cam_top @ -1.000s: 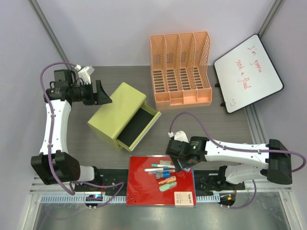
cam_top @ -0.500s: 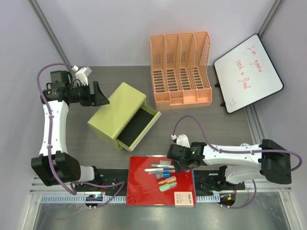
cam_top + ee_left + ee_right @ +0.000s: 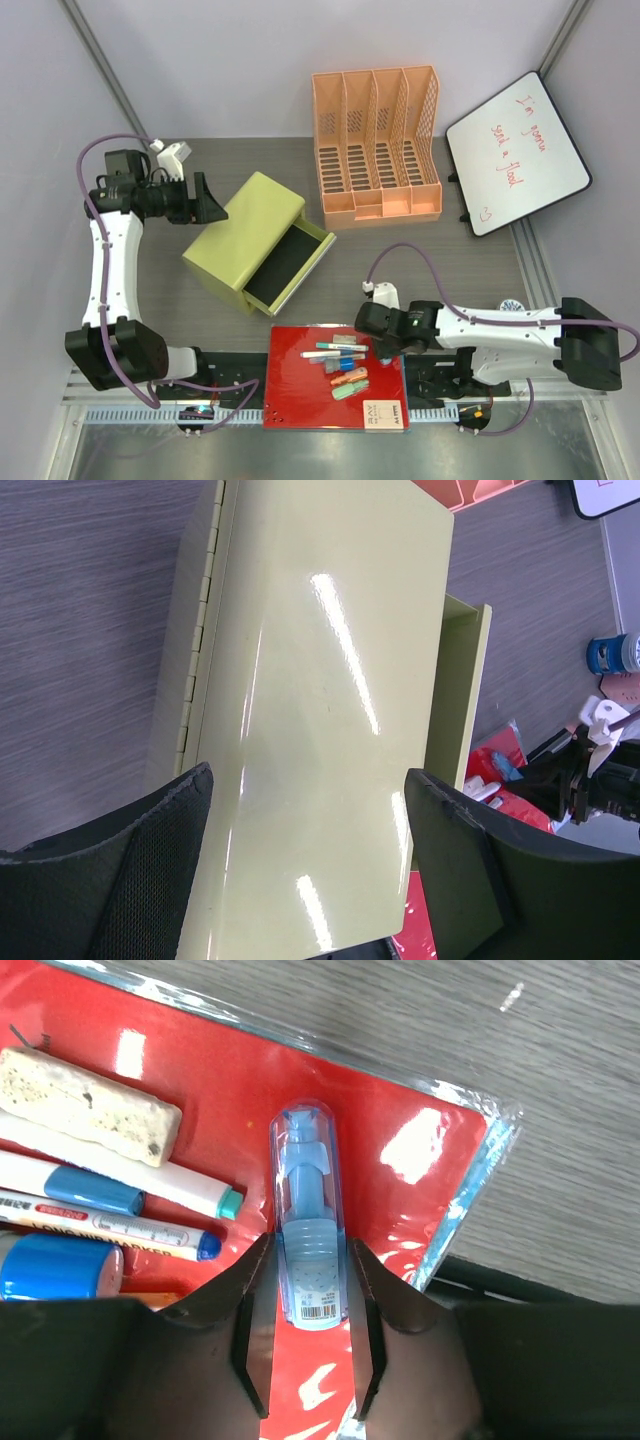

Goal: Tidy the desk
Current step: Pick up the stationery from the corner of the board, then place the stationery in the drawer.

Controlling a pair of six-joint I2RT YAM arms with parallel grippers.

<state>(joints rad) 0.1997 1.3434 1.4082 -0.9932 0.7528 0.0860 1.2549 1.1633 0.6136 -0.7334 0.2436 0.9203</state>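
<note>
- Our right gripper (image 3: 309, 1270) has just dropped and closed in: its jaws now pinch the blue pen (image 3: 305, 1160) on the red folder (image 3: 425, 1150).
- The left gripper (image 3: 308, 780) stays spread wide over the cabinet (image 3: 320, 630).
- The desk (image 3: 470, 265) beneath is still cluttered at its near edge.
- We'd guess a lift toward the open drawer (image 3: 285, 262) comes next.

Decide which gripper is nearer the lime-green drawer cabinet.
Left. The left gripper hovers open at the lime-green drawer cabinet's far-left side, framing its top. The right gripper is well away, beyond the open drawer, clamped on a blue tube lying on the red folder.
</note>
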